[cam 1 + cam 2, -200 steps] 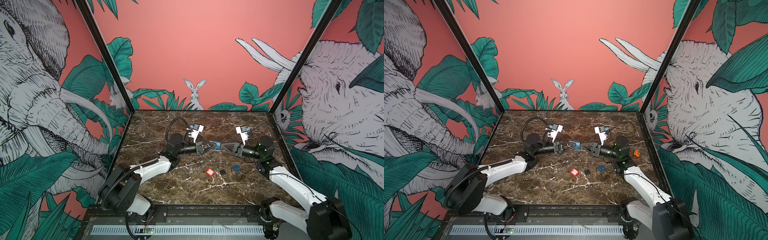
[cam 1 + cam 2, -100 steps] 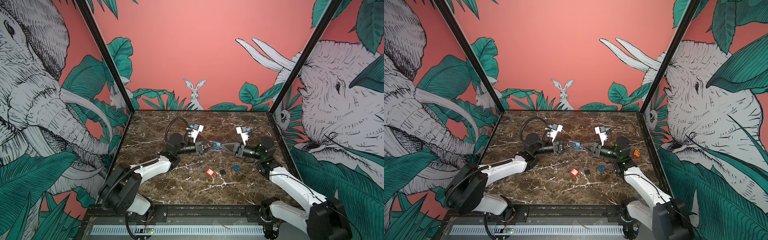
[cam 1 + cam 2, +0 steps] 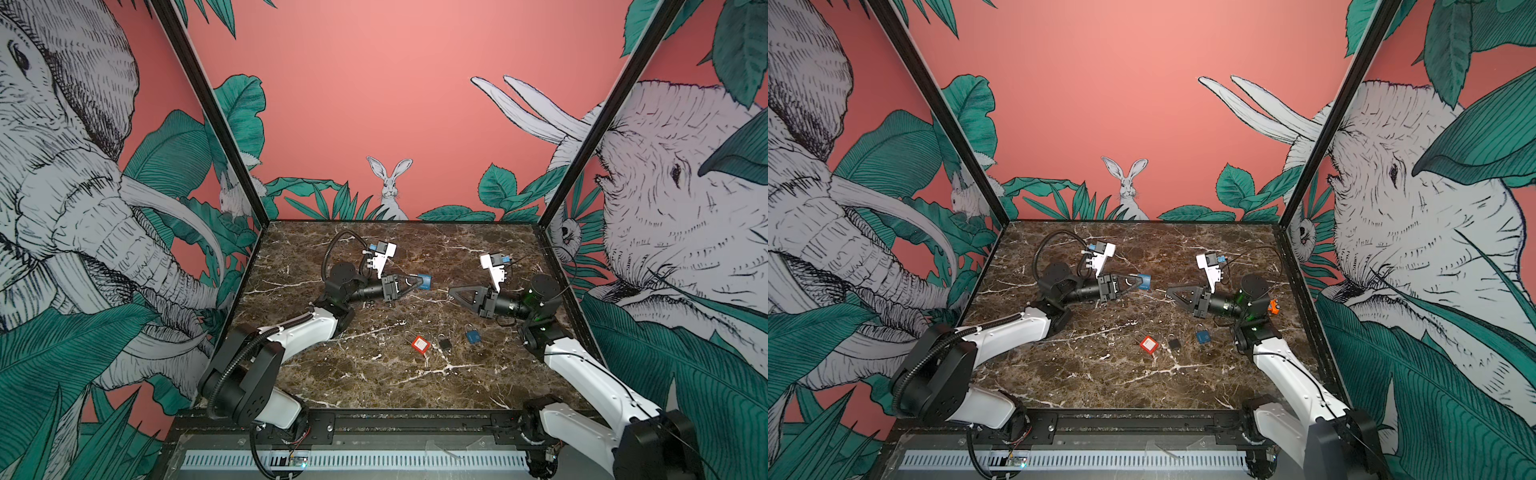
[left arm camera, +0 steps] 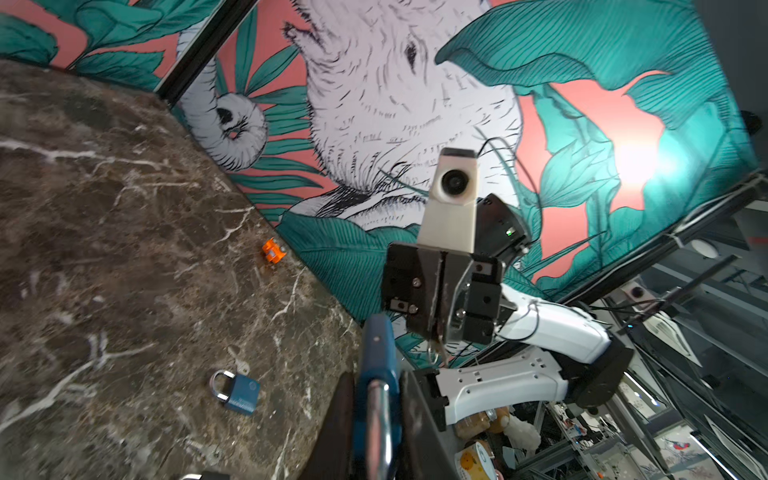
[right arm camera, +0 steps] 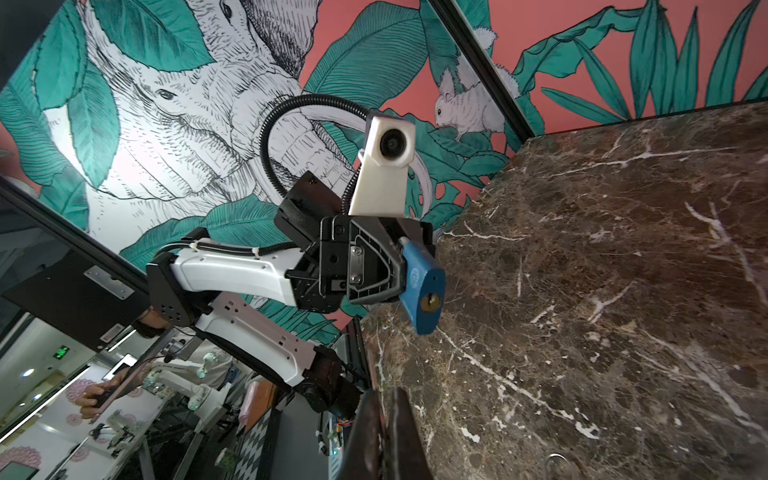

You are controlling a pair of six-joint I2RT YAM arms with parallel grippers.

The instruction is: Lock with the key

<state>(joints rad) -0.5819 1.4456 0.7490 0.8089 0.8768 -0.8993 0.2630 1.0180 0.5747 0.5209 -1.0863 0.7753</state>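
Now that the right pincer (image 3: 453, 291) has drawn back from the lock, you have a clear gap between the two arms where a second ago the tips met.

1. Right pincer: pressed together. A thin metal piece (image 4: 435, 351) shows at its tips in the left wrist view. It is probably the key, though you cannot be sure.
2. Left pincer (image 5: 398, 270): pinching the held blue padlock (image 5: 424, 286) by its shackle end, lifted above the middle of the bench, with the body jutting toward the right arm.
3. Keyway (image 5: 428, 302): brass, bare, nothing in it. Read that as the key being out. No view shows whether the shackle is latched, so treat the locking as unconfirmed.
4. Bench (image 3: 374, 386): dark veined marble. Toward its front right lie a red padlock (image 3: 420, 344), a black padlock (image 3: 444, 344) and a spare blue padlock (image 3: 471, 336), in a row and apart from one another. An orange piece (image 3: 1273, 306) sits at the right edge.
5. Room: coral walls (image 3: 374, 104) printed with elephants, leaves and a rabbit (image 3: 390, 187).
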